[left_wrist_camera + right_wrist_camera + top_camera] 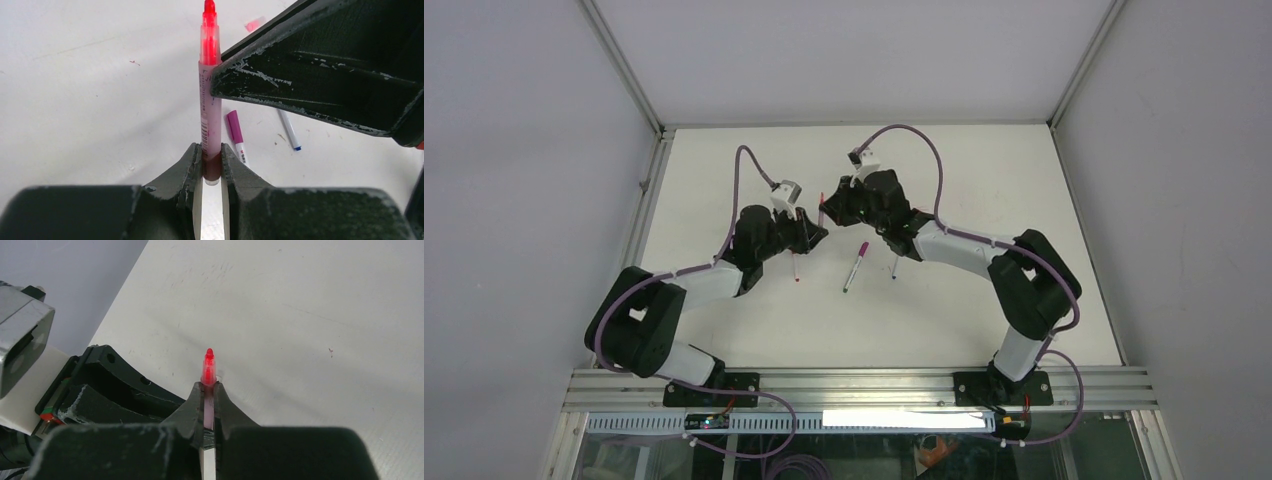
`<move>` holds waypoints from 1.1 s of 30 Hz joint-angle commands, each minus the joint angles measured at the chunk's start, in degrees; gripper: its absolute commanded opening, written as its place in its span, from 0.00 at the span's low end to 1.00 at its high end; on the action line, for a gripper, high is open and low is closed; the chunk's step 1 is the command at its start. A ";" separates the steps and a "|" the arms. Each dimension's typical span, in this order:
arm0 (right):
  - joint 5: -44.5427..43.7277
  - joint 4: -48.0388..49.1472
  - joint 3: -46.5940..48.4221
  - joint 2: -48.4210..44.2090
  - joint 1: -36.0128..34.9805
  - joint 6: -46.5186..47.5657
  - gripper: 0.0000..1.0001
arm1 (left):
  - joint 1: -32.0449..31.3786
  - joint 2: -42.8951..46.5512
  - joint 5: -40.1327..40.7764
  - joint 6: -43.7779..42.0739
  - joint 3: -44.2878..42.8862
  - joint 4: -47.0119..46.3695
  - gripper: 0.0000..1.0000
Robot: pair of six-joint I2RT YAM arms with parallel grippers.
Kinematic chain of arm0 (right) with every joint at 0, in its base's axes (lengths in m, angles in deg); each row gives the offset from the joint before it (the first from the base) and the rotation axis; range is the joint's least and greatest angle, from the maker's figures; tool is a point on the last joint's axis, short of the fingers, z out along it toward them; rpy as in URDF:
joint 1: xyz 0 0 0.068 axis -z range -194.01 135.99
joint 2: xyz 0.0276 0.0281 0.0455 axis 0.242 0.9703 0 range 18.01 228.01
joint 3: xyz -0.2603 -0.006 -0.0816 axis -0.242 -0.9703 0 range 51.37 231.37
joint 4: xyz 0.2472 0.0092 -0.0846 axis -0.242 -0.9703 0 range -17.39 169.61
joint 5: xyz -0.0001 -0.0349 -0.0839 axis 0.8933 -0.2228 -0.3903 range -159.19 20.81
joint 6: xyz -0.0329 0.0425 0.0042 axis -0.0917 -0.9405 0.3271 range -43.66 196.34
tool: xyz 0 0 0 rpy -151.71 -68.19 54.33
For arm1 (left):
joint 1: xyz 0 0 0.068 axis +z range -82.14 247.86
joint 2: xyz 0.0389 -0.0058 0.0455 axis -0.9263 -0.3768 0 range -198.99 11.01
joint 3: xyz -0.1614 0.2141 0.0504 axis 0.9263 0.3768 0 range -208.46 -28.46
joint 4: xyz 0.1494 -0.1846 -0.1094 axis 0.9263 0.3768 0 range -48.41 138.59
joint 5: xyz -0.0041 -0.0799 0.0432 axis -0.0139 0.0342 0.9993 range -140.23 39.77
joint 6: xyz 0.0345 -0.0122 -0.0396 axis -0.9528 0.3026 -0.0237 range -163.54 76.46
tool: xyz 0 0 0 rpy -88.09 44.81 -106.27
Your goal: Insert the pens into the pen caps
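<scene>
A pinkish pen (210,115) with a red tip (209,20) is held off the table by both grippers. My left gripper (212,162) is shut on its lower end. My right gripper (208,390) is shut on the barrel just below the red tip (208,365). In the top view the two grippers (812,232) (826,207) meet at this pen (821,214) above the table's middle. A magenta-capped pen (235,129), a blue-tipped pen (290,131) and a red-tipped pen (796,268) lie on the table. A pale pink cap (255,23) lies farther off.
The white table (984,170) is bounded by grey walls with metal rails at the left (649,190) and right (1084,220). The loose pens lie just in front of the grippers, towards the arm bases.
</scene>
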 commanded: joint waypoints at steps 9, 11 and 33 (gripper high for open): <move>-10.91 -0.90 -5.41 -10.30 6.36 -1.15 0.37 | 0.34 6.50 -1.68 -12.93 -4.98 14.86 0.00; -15.76 -4.66 -6.94 -13.10 9.03 -3.91 0.37 | 0.34 7.13 -2.22 -14.03 -5.42 17.26 0.00; -25.09 -77.37 35.09 14.79 21.12 -49.86 0.56 | 0.16 13.30 -3.73 -15.72 -2.91 20.26 0.00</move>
